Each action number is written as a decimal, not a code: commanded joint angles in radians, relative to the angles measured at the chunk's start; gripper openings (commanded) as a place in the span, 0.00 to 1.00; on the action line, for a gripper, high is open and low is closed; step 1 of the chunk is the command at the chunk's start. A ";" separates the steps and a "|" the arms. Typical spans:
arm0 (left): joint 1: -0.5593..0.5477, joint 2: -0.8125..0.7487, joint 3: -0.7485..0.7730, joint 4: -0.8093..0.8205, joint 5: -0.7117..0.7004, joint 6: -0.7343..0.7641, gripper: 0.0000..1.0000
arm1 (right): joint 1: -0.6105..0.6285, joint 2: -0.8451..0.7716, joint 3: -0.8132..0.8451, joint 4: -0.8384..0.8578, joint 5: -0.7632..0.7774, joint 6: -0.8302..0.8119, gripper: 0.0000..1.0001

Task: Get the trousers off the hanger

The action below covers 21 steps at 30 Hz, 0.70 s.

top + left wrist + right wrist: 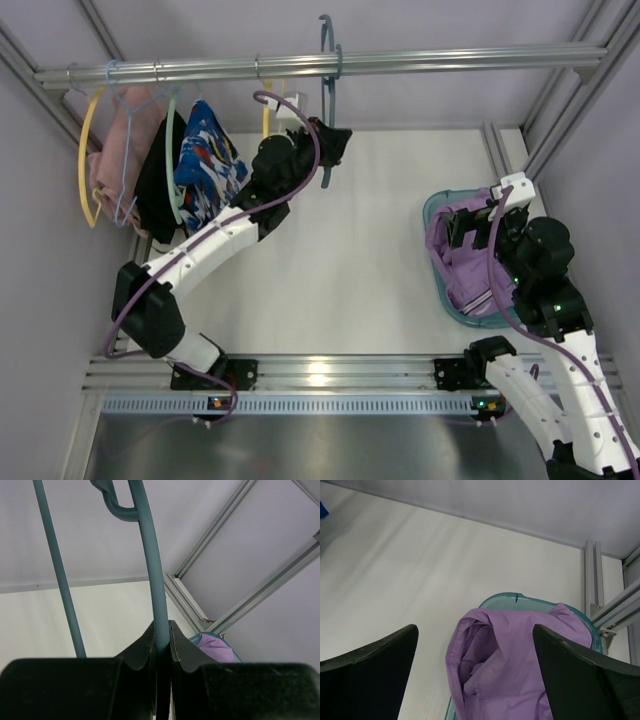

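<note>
Top view, far left: we log a yellow hanger point(88, 150), a pink garment point(125, 125) and a blue-red-white patterned garment point(208, 160) hanging from the rail point(450, 58).

Just right of these, the left gripper point(335, 145) sits at the hanger point(323, 95). The hanger is thin teal-blue plastic with its hook over the rail, and it carries no cloth. The left wrist view settles what the top view leaves unclear. Both fingers point(140, 655) are clenched on one slim bar of the hanger. A second bar runs free to the left of them.

Far right: the trousers point(470, 275) are off the hanger and well apart from it. They lie bunched in a teal basket point(433, 208) on the table point(380, 250). The cloth is plain lilac, soft and deeply creased.

The right gripper point(475, 630) hangs over the basket with its jaws spread wide, grasping nothing. In the top view the arm and its purple cable cover much of the garment. The right wrist view shows more: a folded edge of cloth draped over the basket's rim on the left side.
</note>
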<state>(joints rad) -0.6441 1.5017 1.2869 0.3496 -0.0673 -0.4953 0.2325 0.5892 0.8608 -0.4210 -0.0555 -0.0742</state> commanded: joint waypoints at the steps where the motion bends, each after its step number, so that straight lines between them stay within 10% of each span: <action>1: 0.033 0.012 0.090 0.095 0.003 -0.063 0.00 | -0.012 -0.014 0.026 0.016 -0.012 0.007 0.98; 13: 0.066 0.031 0.186 -0.133 -0.020 -0.276 0.01 | -0.012 -0.031 0.023 0.004 -0.012 -0.001 0.98; 21: 0.057 -0.049 0.170 -0.202 0.023 -0.318 0.29 | -0.012 -0.040 0.018 -0.002 -0.017 0.004 0.98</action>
<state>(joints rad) -0.6136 1.5288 1.4136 0.1268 -0.0078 -0.7605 0.2325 0.5598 0.8600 -0.4374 -0.0555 -0.0750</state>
